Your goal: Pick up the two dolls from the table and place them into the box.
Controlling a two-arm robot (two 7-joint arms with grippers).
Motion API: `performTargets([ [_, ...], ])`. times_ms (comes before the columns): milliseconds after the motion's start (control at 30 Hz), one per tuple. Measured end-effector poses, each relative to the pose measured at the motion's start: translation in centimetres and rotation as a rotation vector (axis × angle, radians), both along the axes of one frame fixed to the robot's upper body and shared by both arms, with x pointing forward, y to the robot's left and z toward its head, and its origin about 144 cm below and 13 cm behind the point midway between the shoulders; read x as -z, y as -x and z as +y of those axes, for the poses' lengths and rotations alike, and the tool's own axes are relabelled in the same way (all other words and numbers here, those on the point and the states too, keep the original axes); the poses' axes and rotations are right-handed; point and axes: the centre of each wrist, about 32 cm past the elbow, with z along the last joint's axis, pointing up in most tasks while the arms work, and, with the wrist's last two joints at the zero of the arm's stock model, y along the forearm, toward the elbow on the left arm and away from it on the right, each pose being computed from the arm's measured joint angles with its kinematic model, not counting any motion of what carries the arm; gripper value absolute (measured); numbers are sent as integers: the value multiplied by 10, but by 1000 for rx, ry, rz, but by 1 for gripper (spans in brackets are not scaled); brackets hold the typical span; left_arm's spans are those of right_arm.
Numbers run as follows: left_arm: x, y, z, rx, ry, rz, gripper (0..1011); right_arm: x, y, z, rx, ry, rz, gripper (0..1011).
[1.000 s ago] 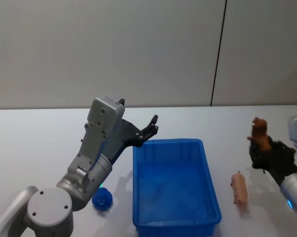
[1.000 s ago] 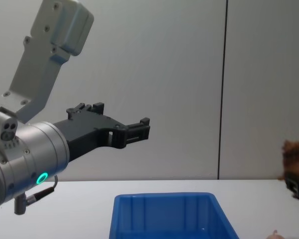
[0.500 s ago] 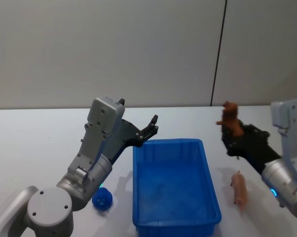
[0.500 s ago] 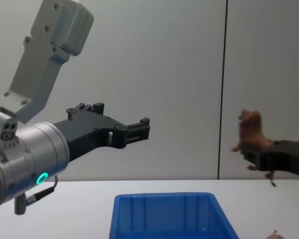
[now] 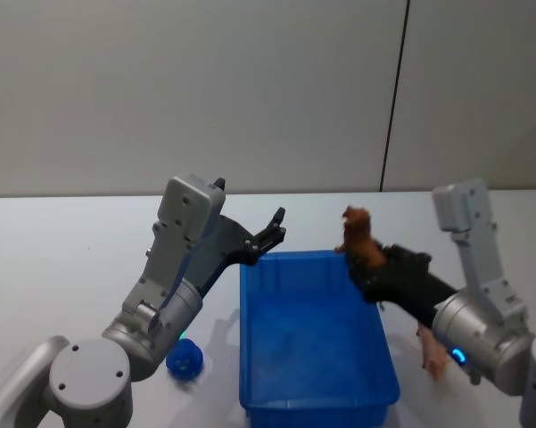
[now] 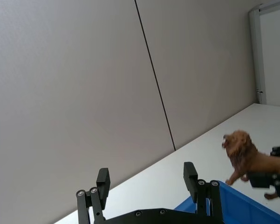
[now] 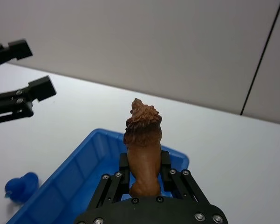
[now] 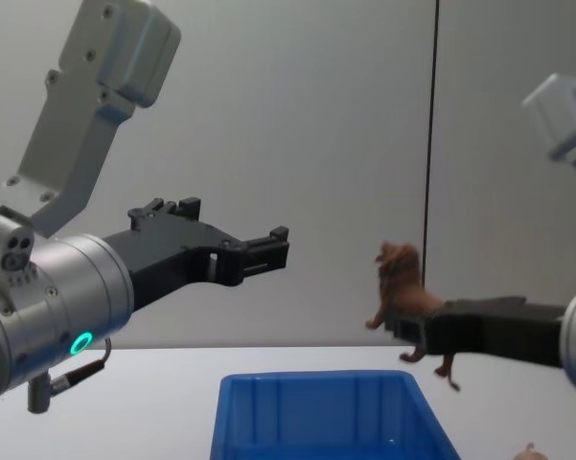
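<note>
Head view high, looking down, chest view low, level, both sharing the box

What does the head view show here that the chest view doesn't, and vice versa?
Head view: more of the pink doll lying on the table right of the blue box, and a small blue toy left of it. Chest view: side-on, the brown lion doll held in the air, mostly above the box rim. Both: right end effector gripping the brown lion doll, left end effector open and empty.
</note>
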Motion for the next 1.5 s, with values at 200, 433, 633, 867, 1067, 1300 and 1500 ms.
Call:
performTargets([
  [200,0,0,0,0,0,0,1001,2,-1,8,-33,26,74,362],
  [433,0,0,0,0,0,0,1001,4,-1,15,-56,46,128,518],
  [633,0,0,0,0,0,0,1001,5,-1,19,-67,57,155,715],
  [867,0,0,0,0,0,0,1001,5,-1,20,-72,62,166,909],
  [1067,0,0,0,0,0,0,1001,0,-1,16,-59,59,134,1001],
  [1300,0,0,0,0,0,0,1001,-6,3,4,-11,50,87,1001],
  [1500,0,0,0,0,0,0,1001,-10,13,-16,67,37,68,1001],
])
